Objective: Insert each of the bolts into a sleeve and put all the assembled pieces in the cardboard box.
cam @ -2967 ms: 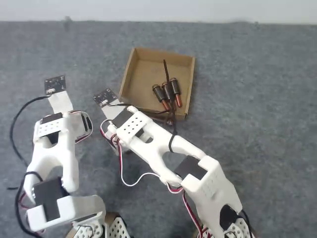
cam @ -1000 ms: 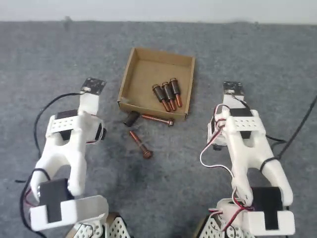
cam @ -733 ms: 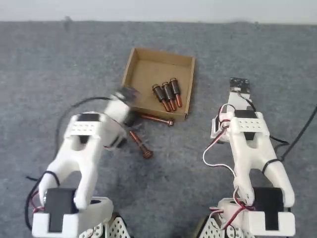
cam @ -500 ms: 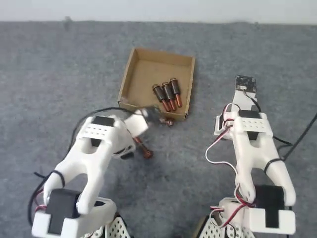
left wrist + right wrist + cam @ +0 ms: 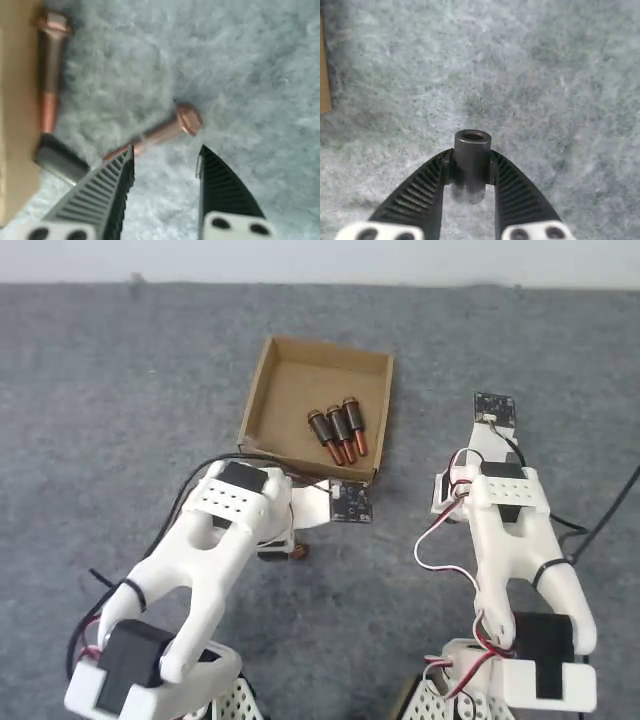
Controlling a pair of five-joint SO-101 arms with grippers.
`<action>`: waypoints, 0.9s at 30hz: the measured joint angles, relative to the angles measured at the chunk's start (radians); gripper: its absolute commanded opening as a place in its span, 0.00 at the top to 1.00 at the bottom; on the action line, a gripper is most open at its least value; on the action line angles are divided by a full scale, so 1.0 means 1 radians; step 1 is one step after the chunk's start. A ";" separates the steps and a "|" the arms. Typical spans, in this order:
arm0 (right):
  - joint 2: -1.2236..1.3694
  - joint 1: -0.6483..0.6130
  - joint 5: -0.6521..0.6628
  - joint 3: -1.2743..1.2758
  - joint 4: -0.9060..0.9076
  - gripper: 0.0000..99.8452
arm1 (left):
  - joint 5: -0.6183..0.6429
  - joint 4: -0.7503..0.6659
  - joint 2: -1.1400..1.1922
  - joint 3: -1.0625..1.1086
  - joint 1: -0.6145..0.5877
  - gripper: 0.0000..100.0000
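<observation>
Copper bolt [image 5: 161, 132] flat, head away from cardboard box [image 5: 15, 100]

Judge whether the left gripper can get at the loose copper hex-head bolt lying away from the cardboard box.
Probably yes: the left gripper, open, hangs right over the copper hex-head bolt; nothing lies between.

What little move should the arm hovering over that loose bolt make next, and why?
Probably the left gripper should ease down and close on the nearer bolt. Its jaws are open, and the bolt lies on the carpet across the gap just ahead of the tips, not yet grasped. The right gripper holds a sleeve ready for it.
</observation>
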 measured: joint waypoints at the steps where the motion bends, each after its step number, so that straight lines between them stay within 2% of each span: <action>1: 0.000 0.000 0.000 0.000 0.000 0.99 | -0.002 -0.023 0.002 0.000 0.000 0.80; 4: 0.000 0.000 0.000 0.000 0.000 0.99 | -0.003 -0.080 0.049 -0.002 0.000 0.80; 9: 0.000 0.000 0.014 0.000 0.000 0.99 | -0.003 -0.091 0.183 -0.098 0.006 0.80; 14: 0.000 0.002 0.028 0.000 0.000 0.99 | -0.021 -0.038 0.239 -0.172 0.005 0.82; 19: 0.000 0.000 0.028 0.000 -0.018 0.99 | -0.072 -0.015 0.242 -0.175 0.014 0.83; 27: 0.000 0.000 0.028 0.000 -0.018 0.99 | -0.084 0.034 0.275 -0.166 0.006 0.83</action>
